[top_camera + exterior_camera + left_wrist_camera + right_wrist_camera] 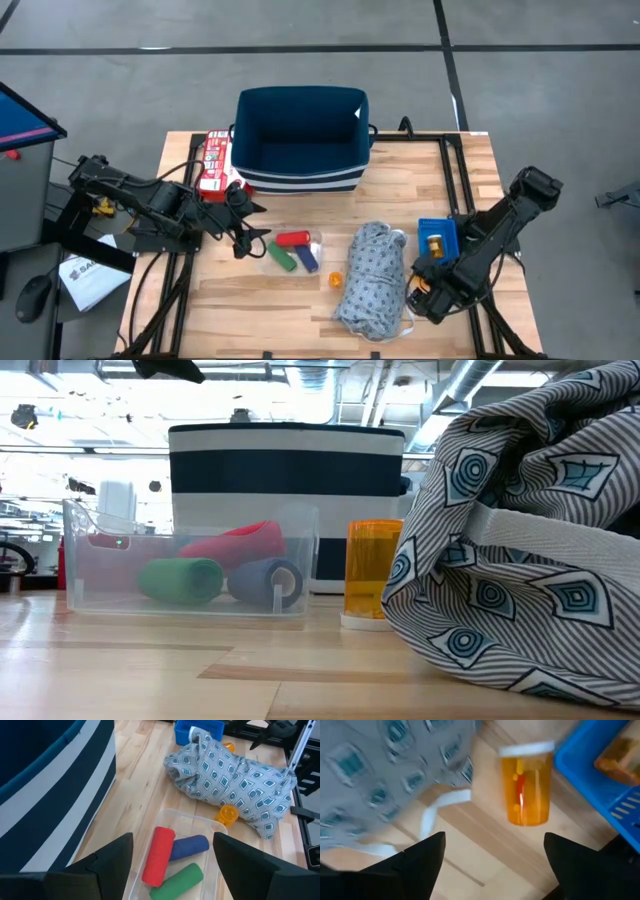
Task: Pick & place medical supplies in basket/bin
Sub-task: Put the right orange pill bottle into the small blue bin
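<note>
Over on the left, the left hand hangs just beside the clear tray, its fingers partly open and holding nothing, lined up as if to reach for one of the three small cylinders lying inside: the red cylinder, the purple-blue cylinder and the green cylinder. Behind the tray stands the navy basket at the far edge of the counter, nothing showing inside it, with a red-and-white box tucked against its left side. Nearer the middle, an orange pill bottle stands between the tray and the grey patterned garment, which lies heaped on the wood. To the right sits the small blue bin, with something orange in it. The right hand hovers low beside the garment, released and empty, with a second pill bottle lying straight ahead of its fingers; I'd guess that bottle is its pick.
</note>
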Robot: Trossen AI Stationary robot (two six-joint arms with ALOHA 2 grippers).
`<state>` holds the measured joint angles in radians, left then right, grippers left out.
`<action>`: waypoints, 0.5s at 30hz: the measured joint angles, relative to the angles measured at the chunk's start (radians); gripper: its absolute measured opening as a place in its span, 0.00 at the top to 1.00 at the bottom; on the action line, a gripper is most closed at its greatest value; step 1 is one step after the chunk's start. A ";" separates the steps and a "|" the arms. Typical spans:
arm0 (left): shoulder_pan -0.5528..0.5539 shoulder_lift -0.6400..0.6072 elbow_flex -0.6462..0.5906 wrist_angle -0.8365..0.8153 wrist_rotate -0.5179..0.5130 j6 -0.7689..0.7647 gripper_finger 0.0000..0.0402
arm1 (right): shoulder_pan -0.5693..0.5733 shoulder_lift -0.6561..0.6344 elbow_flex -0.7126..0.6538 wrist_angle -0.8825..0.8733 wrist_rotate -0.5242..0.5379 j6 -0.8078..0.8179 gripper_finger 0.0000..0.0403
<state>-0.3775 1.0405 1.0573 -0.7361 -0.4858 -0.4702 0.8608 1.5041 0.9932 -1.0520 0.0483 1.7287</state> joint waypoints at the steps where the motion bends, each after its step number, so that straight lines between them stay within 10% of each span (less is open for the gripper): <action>1: 0.000 0.000 0.000 0.000 0.000 0.000 0.34 | 0.000 0.011 0.000 -0.003 -0.001 0.000 0.16; 15: 0.000 0.000 0.000 0.004 0.009 -0.005 0.34 | 0.002 0.146 -0.001 -0.026 -0.023 -0.034 0.18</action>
<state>-0.3775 1.0405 1.0573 -0.7319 -0.4770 -0.4751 0.8627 1.6498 0.9922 -1.0778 0.0256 1.6945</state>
